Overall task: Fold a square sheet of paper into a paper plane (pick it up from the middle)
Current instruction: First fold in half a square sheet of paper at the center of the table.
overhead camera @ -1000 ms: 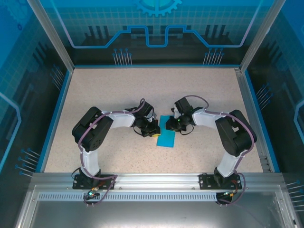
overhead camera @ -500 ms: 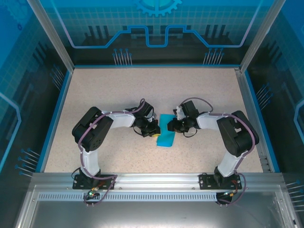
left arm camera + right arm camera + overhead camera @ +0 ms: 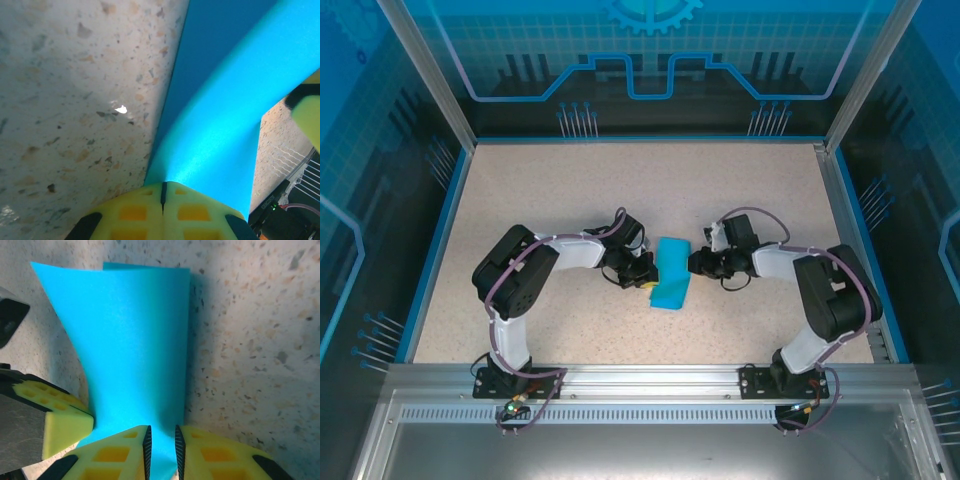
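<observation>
- left gripper is sitting low on the table, at the near-left corner of the sheet of paper
- in the left wrist view its yellow pads are pressing flat together with no gap, and the teal sheet is coming out from between them, so it is clenching the sheet's edge
- sheet is lying about mid-table, between the two grippers and well apart from the blue walls
- from above it is reading as a narrow oblong, long side running away from the arm bases and tilting slightly (two layers are showing at its far edge in the right wrist view, so it is folded over)
- sheet is not lying flat: from the left pinch it is bowing upward, throwing a shadow on the speckled table along its left edge
- right gripper is pointing at the sheet's right long edge, tips just beside it from above
- in the right wrist view its pads are standing a narrow slit apart, not clenching
- teal is showing in that slit, and I cannot tell whether either pad is touching the paper
- one yellow finger of the left gripper is showing at the left of the right wrist view, touching the sheet's near-left part
- both arms are bending inward toward the sheet, elbows out to the sides
</observation>
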Controlling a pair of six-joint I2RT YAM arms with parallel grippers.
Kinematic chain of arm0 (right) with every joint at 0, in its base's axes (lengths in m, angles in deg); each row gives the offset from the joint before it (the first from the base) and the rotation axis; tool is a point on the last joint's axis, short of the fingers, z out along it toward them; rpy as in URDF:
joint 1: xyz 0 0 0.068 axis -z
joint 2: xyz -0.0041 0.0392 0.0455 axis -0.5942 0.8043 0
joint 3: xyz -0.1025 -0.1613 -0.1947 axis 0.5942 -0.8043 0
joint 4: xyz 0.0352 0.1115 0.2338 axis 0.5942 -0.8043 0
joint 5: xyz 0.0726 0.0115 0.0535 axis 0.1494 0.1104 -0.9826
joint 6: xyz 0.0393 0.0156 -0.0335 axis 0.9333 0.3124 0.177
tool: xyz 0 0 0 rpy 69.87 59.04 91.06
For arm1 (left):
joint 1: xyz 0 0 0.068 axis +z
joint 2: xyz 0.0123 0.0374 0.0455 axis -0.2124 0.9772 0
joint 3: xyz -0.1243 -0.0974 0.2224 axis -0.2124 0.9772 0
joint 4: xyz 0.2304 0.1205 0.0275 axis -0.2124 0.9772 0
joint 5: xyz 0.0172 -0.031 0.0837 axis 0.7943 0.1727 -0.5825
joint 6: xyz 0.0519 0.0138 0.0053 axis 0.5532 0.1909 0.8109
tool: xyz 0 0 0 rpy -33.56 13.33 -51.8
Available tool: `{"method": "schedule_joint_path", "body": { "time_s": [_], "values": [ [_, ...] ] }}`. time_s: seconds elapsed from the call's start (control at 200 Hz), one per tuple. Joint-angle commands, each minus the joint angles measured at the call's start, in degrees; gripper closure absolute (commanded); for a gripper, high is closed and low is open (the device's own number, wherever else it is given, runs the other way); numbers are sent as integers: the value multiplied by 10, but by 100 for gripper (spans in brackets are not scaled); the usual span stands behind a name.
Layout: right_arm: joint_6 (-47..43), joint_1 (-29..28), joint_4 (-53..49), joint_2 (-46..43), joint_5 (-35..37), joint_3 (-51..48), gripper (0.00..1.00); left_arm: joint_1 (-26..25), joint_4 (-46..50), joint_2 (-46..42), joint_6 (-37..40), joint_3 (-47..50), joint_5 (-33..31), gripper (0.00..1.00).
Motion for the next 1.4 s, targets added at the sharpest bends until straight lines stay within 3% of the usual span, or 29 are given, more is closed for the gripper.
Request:
{"method": "schedule_joint_path", "body": {
  "time_s": [0.0,0.245,0.72,1.045,1.216,1.396],
  "values": [
    [14,-23,-20,-34,12,27,77,-11,85,64,-4,35,-107,96],
    [27,-80,-27,28,21,83,77,-12,91,63,-5,29,-108,96],
    [25,-32,2,100,35,81,78,-15,96,63,-7,39,-108,96],
    [71,9,30,118,63,84,79,-15,92,69,-5,50,-108,96],
    [101,10,44,107,83,105,78,-15,89,71,-5,52,-107,96],
    [92,-20,48,91,57,139,78,-15,90,71,-4,48,-106,96]
  ]
}}
